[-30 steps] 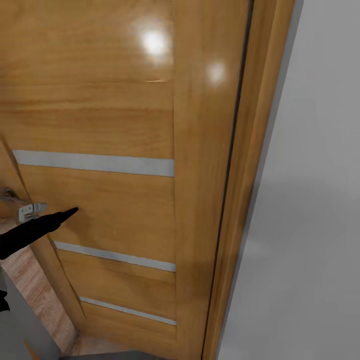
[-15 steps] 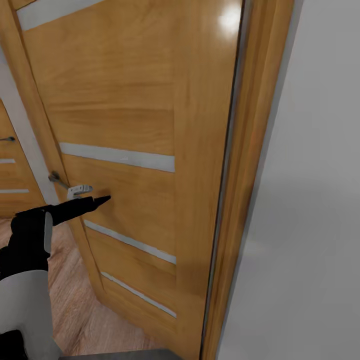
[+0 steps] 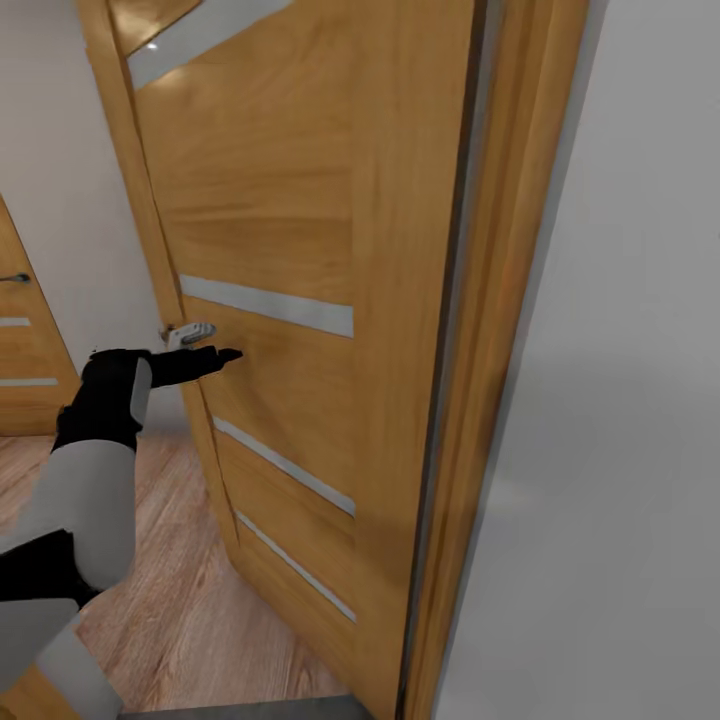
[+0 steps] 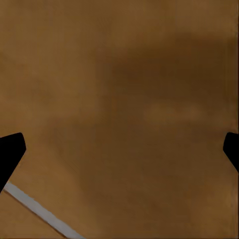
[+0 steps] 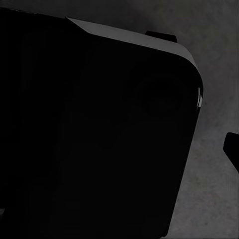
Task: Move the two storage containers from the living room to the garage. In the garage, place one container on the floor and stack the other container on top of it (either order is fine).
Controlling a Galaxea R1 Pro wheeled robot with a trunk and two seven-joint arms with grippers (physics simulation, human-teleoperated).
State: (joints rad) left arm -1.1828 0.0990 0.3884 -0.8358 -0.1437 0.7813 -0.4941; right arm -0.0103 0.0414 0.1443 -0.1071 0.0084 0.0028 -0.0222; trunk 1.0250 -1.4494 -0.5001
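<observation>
- At about 8 o'clock in the head view, nearest to the camera, the left arm (image 3: 85, 490) with its white and black segments reaches forward above the light wood plank floor (image 3: 190, 620).
- The left end effector (image 3: 215, 357) points at the face of the wooden door (image 3: 290, 230), just beside the door's free edge. In the left wrist view its two black fingertips (image 4: 10, 154) stand far apart, so it is open and holds nothing, with only the brown door panel and one pale stripe between them.
- A small silver door handle (image 3: 188, 331) sits on the door edge just above the end effector; I cannot tell if they touch.
- The door stands partly open, hinged at the frame (image 3: 500, 350) at 3 o'clock, and it carries several pale grey horizontal stripes (image 3: 265, 305).
- At 3 o'clock, a plain pale grey wall (image 3: 630, 400) is beside the frame.
- Far at 9 o'clock there is a second wooden door (image 3: 25, 350) with a dark handle, behind the plank floor.
- In the right wrist view a large dark rounded body (image 5: 99, 134) covers a mottled grey ground (image 5: 214, 64); one black fingertip (image 5: 232, 149) shows at the edge, and I cannot tell if the right end effector is open or closed.
- The pictures do not tell where the storage containers are.
</observation>
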